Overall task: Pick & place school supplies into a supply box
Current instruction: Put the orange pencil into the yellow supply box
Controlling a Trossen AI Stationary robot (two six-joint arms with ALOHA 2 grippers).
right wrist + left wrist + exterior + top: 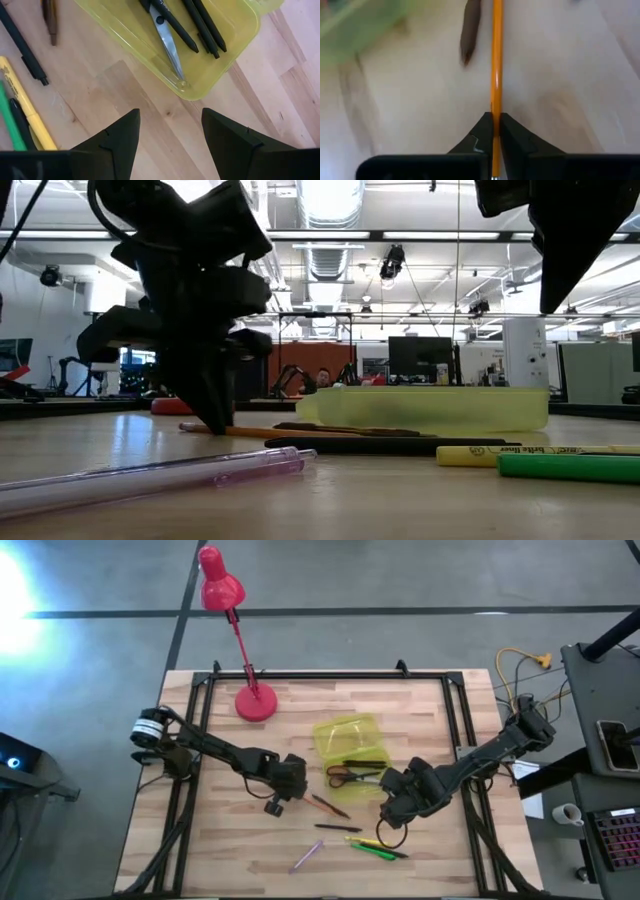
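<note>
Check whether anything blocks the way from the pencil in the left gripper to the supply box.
Nothing visible does. The left gripper is shut on the orange pencil, and only the brown pencil lies between it and the supply box, flat on the table.

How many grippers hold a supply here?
1: the left gripper, down at the table, is shut on an orange pencil; the right gripper is open beside the supply box.
</note>
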